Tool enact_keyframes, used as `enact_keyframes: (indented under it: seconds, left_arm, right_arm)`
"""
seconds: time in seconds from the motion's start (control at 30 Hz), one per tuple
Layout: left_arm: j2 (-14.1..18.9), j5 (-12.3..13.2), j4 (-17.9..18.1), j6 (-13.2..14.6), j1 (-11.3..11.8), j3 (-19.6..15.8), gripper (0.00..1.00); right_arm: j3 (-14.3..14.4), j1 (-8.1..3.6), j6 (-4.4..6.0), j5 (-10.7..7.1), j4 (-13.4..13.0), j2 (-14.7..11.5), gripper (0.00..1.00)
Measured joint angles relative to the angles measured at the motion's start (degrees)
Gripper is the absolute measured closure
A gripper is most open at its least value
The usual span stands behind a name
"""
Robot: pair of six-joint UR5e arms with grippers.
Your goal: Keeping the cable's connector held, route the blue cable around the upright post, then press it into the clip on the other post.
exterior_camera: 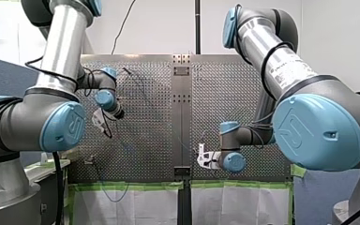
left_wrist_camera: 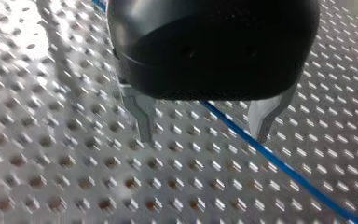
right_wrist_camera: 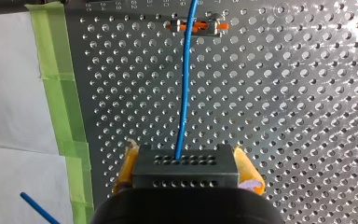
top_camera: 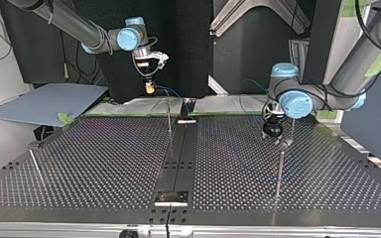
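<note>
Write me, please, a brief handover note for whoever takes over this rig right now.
Right end effector: shut on the connector, yellow pads either side.
Left end effector: open, low over the table, straddling the blue cable without gripping it.
A post stands beside the left end effector.
Cable: runs from the connector across the clip; whether it is seated I cannot tell.
Done: connector held.
Left to do: confirm the routing, then press the cable into the clip.
</note>
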Motion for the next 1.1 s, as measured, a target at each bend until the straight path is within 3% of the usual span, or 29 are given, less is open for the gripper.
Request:
enact_keyframes:
  seconds: [0.27,0.7,0.83,1.1]
  left_arm:
    - [-3.4,-4.0,-1.8,4.1,-0.5,0.0,0.01]
    - [-3.6,-10.5,-1.2,10.9,-1.1,0.0,0.01]
    - [-3.6,-10.5,-1.1,11.2,-1.1,0.0,0.01]
    - [-3.6,-7.1,0.0,7.9,-0.9,0.0,0.01]
  right_arm:
    - [0.0,0.02,0.04,0.0,0.0,0.0,1.0]
    - [0.0,0.02,0.07,0.0,-0.2,0.0,1.0]
    - [0.0,0.02,0.07,0.0,-0.2,0.0,1.0]
    - [0.0,0.01,0.07,0.0,-0.3,0.1,1.0]
